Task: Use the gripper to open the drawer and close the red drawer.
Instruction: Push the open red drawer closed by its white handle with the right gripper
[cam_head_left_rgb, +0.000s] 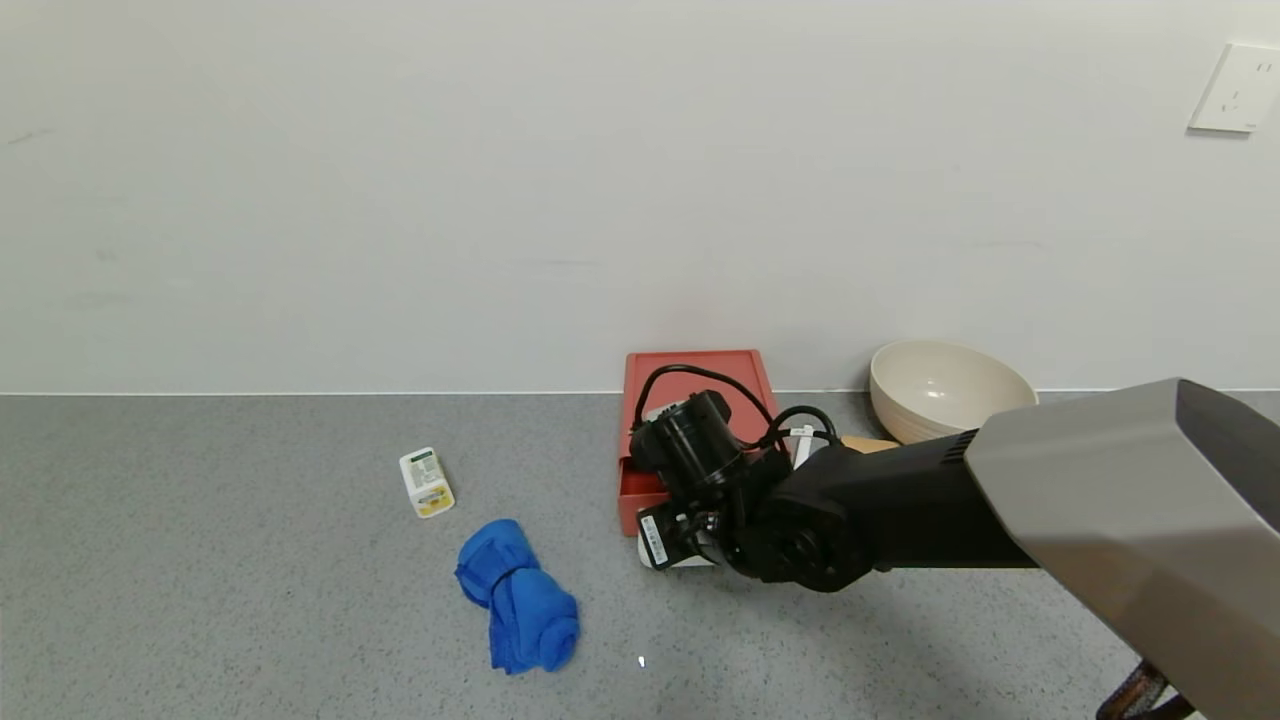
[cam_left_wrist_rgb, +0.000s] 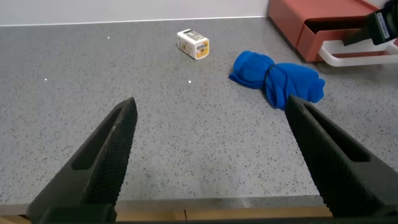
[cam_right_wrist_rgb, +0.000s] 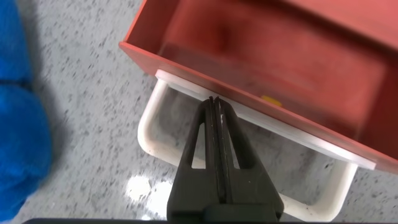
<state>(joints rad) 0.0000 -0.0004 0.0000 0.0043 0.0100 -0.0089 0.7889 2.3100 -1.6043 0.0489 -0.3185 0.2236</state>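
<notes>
The salmon-red drawer box (cam_head_left_rgb: 695, 375) stands by the back wall, and its drawer (cam_right_wrist_rgb: 267, 50) is pulled partly out. A white loop handle (cam_right_wrist_rgb: 155, 134) sits on the drawer front. My right gripper (cam_right_wrist_rgb: 215, 101) is shut with nothing between its fingers; the tips poke down inside the loop, against the drawer front. In the head view my right wrist and its camera (cam_head_left_rgb: 700, 460) cover the drawer front. My left gripper (cam_left_wrist_rgb: 211, 102) is open and empty, raised well over the table's front edge, far from the drawer (cam_left_wrist_rgb: 311, 18).
A rolled blue cloth (cam_head_left_rgb: 515, 595) lies left of the drawer's front. A small white-and-yellow box (cam_head_left_rgb: 426, 483) lies farther left. A beige bowl (cam_head_left_rgb: 945, 390) stands right of the drawer by the wall. A small yellow item (cam_right_wrist_rgb: 270, 99) lies in the drawer.
</notes>
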